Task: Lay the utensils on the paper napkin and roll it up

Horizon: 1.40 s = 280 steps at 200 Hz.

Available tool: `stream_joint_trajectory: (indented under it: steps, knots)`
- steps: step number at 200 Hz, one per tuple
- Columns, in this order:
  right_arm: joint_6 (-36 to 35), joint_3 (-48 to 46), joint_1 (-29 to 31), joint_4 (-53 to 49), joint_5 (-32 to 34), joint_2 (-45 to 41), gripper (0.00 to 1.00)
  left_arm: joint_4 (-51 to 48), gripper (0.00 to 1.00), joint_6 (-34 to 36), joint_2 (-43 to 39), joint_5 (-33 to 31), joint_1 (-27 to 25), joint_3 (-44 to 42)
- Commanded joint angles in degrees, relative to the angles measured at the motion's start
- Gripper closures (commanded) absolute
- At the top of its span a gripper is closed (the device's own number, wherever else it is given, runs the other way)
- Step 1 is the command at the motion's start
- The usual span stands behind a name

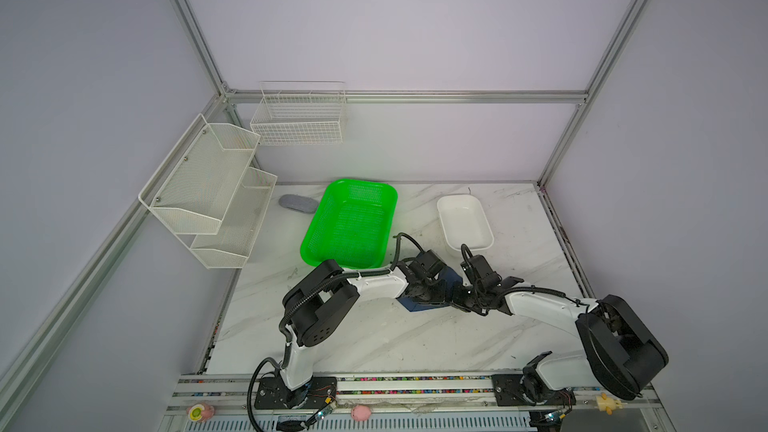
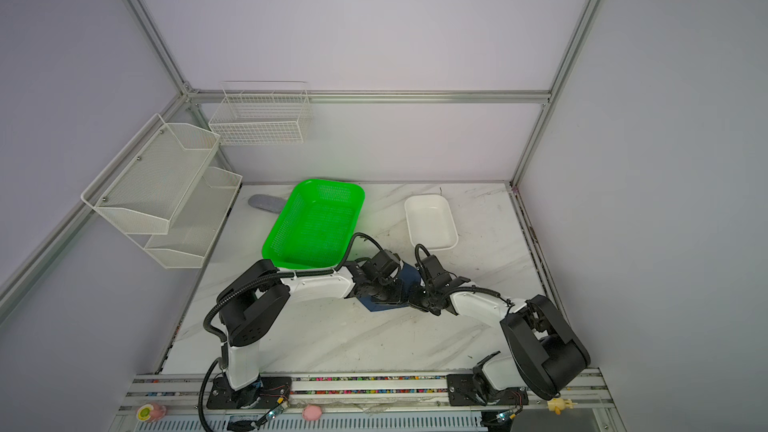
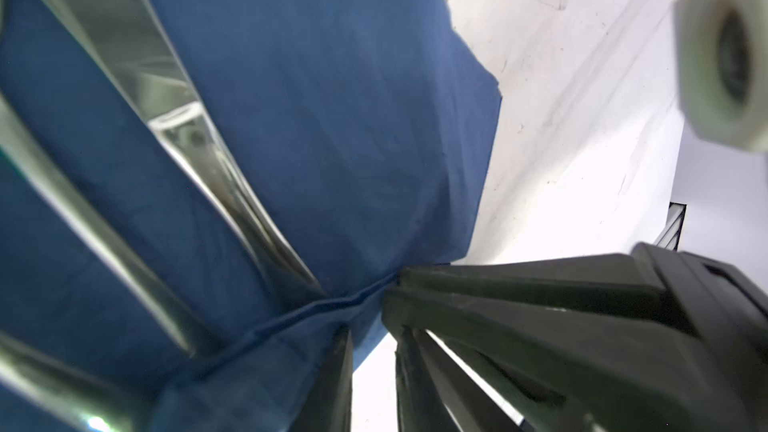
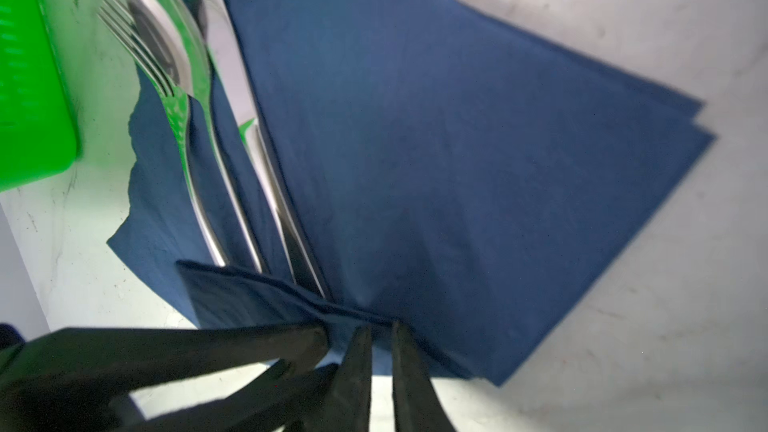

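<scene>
- The napkin [image 4: 415,160] lay on the table [image 4: 623,326] beside the basket [image 4: 29,76]; the utensils [image 4: 158,27] lay side by side on it, handles under its folded-over edge
- The left gripper [image 3: 372,338] was nearly closed, pinching that edge; the right gripper [image 4: 381,326] likewise, just beside it

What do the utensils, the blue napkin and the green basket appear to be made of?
The utensils: polished metal, probably steel; mirror-like reflections. The paper napkin: thin matte paper, apparently; soft creases, layered edges. The green basket: glossy plastic, likely; perforated walls.
</scene>
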Motion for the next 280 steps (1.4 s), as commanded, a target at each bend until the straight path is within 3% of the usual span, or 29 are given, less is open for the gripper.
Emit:
stream_joint_trajectory:
  steps: [1,29,44,75,107,143,183,197,225,242,280]
  knots:
    - [1.87,-0.84,-1.36,-1.83,2.47,-3.30,0.82,-1.58,0.79,1.06,0.36,-0.41,-0.45,3.81]
    - [0.50,-2.37,-8.61,-1.71,-0.37,-7.47,0.77,-1.74,0.79,1.34,0.69,-0.32,-0.51,4.00]
    - [-0.73,-3.18,-13.62,-1.38,-3.33,-8.78,0.67,-1.81,0.79,1.58,0.83,-0.18,-0.51,4.18]
    - [-1.22,-4.39,-18.65,2.34,-11.14,-5.93,0.60,-1.91,0.79,1.88,0.69,-0.23,-0.51,4.43]
    - [1.29,-6.14,-19.14,7.07,-15.22,-2.63,0.59,-2.00,0.79,2.06,0.52,-0.18,-0.49,4.16]
    - [5.54,-8.91,-19.51,8.17,-12.64,-1.55,0.57,-1.93,0.79,2.15,0.49,-0.20,-0.43,4.12]
    - [14.04,-16.15,-19.68,22.98,-15.90,-3.51,0.56,-2.03,0.79,2.15,0.67,-0.31,-0.39,4.10]
    - [14.45,-17.39,-19.64,27.87,-18.14,-4.43,0.54,-2.00,0.79,2.06,0.55,-0.35,-0.37,3.99]
    - [13.63,-16.99,-19.67,25.65,-23.12,-1.39,0.53,-2.01,0.79,2.06,0.21,-0.70,-0.41,3.56]
    - [15.01,-19.22,-19.64,29.23,-26.48,1.30,0.53,-1.91,0.79,1.82,-0.18,-1.25,-0.36,3.20]
    - [15.45,-22.34,-19.55,31.94,-26.87,1.18,0.52,-1.91,0.79,1.80,-0.32,-1.19,-0.49,3.11]
